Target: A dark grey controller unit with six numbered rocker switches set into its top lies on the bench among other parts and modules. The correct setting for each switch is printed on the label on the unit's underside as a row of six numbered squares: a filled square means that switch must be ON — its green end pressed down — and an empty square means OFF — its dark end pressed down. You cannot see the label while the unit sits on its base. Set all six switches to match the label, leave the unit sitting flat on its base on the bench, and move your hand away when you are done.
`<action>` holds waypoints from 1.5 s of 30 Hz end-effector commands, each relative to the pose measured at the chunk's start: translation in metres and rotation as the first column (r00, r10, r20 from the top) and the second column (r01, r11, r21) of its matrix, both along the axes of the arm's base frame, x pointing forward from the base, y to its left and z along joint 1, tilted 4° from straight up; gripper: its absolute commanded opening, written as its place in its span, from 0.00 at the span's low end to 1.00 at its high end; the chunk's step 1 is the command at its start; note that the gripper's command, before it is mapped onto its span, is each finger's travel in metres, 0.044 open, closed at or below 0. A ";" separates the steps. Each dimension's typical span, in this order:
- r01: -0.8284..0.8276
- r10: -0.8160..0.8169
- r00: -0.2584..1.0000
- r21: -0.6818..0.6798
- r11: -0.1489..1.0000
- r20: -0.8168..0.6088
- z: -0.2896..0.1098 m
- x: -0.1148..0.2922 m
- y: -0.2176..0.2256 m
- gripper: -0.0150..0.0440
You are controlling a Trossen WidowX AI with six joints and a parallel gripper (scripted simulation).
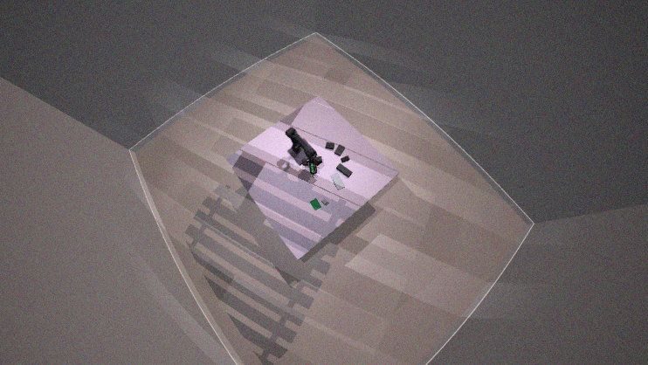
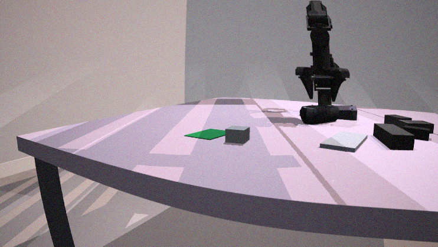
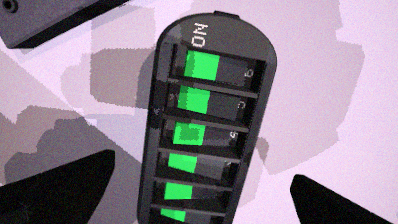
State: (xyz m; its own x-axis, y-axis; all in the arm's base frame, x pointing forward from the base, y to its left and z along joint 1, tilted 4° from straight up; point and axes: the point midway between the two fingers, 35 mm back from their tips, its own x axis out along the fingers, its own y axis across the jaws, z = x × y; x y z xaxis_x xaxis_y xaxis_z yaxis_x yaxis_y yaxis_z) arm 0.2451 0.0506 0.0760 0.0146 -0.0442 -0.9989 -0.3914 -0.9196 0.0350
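Note:
The dark grey controller unit (image 3: 210, 125) (image 2: 319, 114) (image 1: 312, 168) sits on its base on the bench, switches facing up. In the wrist view its six rocker switches run in a row, each with a green end toward the side marked "ON" and a dark numbered end opposite. I cannot tell which ends are pressed down. The label on the underside is hidden. My gripper (image 3: 205, 171) (image 2: 322, 97) (image 1: 312, 161) is open and empty. It hangs straight above the unit, one finger to each side, clear of it.
My arm's base stands just behind the unit. A light grey slab (image 2: 345, 140) (image 1: 337, 180) and several dark blocks (image 2: 393, 136) (image 1: 344, 169) lie to the right. A green plate (image 2: 205, 133) (image 1: 314, 203) and grey cube (image 2: 237, 134) lie nearer the bench's front.

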 end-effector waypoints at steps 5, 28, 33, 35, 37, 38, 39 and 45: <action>-0.003 0.003 1.000 -0.004 1.000 -0.002 0.005 0.001 0.000 1.00; 0.000 0.000 1.000 0.000 1.000 0.000 0.050 0.000 0.003 0.47; 0.000 0.000 1.000 0.000 1.000 0.000 0.050 0.000 0.003 0.25; 0.000 0.000 1.000 0.000 1.000 0.000 0.050 0.000 0.003 0.25; 0.000 0.000 1.000 0.000 1.000 0.000 0.050 0.000 0.003 0.25; 0.000 0.000 1.000 0.000 1.000 0.000 0.050 0.000 0.003 0.25; 0.000 0.000 1.000 0.000 1.000 0.000 0.050 0.000 0.003 0.25; 0.000 0.000 1.000 0.000 1.000 0.000 0.050 0.000 0.003 0.25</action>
State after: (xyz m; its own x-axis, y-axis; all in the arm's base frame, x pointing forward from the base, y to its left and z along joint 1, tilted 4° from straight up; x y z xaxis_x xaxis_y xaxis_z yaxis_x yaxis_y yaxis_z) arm 0.2451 0.0532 0.1256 0.0148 -0.0448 -0.9989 -0.3885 -0.9208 0.0355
